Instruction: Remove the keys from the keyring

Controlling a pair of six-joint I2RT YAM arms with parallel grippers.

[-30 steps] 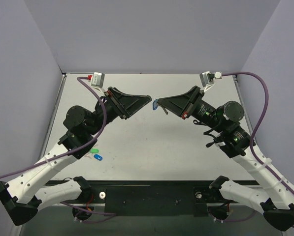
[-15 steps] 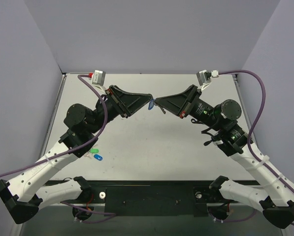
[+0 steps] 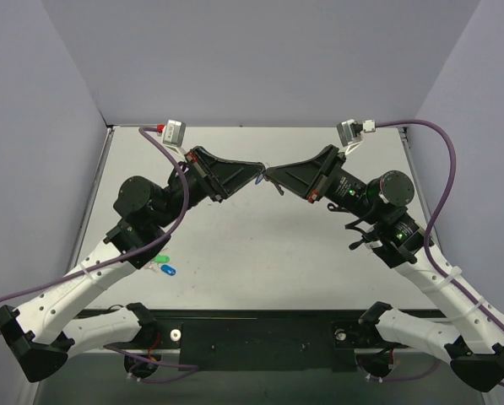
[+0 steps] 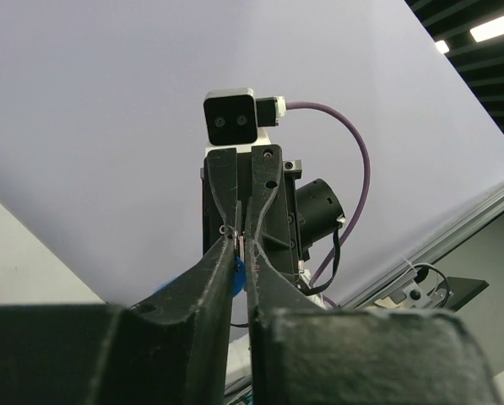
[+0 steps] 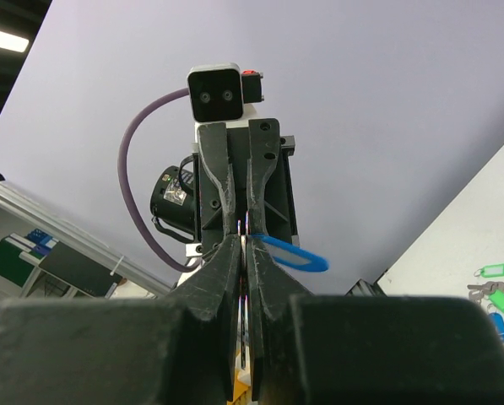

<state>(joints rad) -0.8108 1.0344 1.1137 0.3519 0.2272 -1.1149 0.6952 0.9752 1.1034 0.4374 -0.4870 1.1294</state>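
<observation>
Light-blue oval plastic keyring (image 5: 289,253) is up in the air between both tips. Right claw (image 5: 245,246) is pinched together on it; left claw (image 4: 238,246) stands nearly together, grip unclear. Better to pull apart slowly and straight.

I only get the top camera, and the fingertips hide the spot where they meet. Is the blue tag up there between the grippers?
Observer: Yes. The right wrist view shows the blue tag sticking out sideways at the tip of the right gripper.
Operator: Any metal showing?
Observer: The left wrist view shows a small bit of silver metal just above the tag; ring or key, I cannot tell.
</observation>
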